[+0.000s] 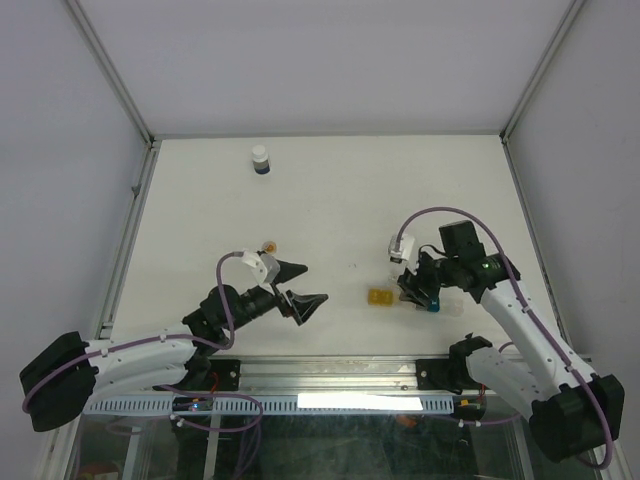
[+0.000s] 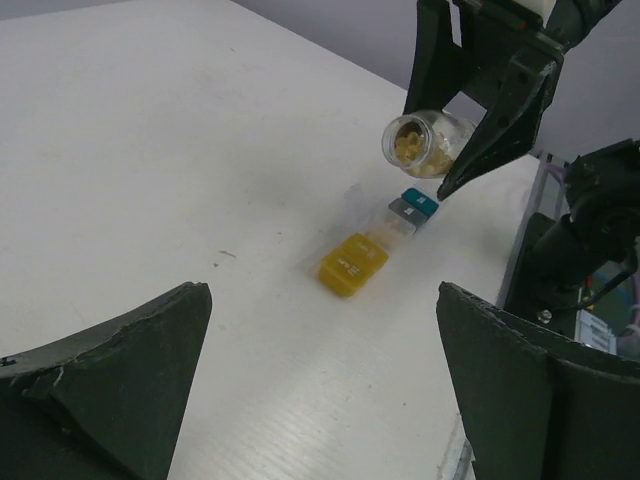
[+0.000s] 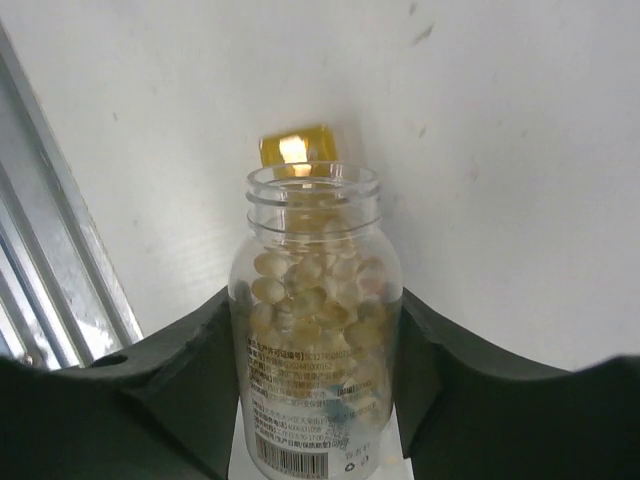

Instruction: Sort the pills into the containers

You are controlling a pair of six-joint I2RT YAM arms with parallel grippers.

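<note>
Light even and diffuse from above; white table (image 1: 330, 200) bright, shadows on it faint and soft; a hard glare bar on the near rail (image 1: 350, 400). Left wrist view: fingers (image 2: 110, 380) dark, slightly soft. Right wrist view: vial (image 3: 315, 330) sharp; yellow compartment (image 3: 295, 150) blown out by glare; table near-overexposed.

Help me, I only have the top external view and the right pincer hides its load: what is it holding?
Observer: The right pincer is shut on a clear vial filled with pills.
Operator: Is the vial capped?
Observer: No, its mouth is open, and it is held tilted above the containers.
Operator: Any pills spilled?
Observer: None visible on the table around them.
</note>
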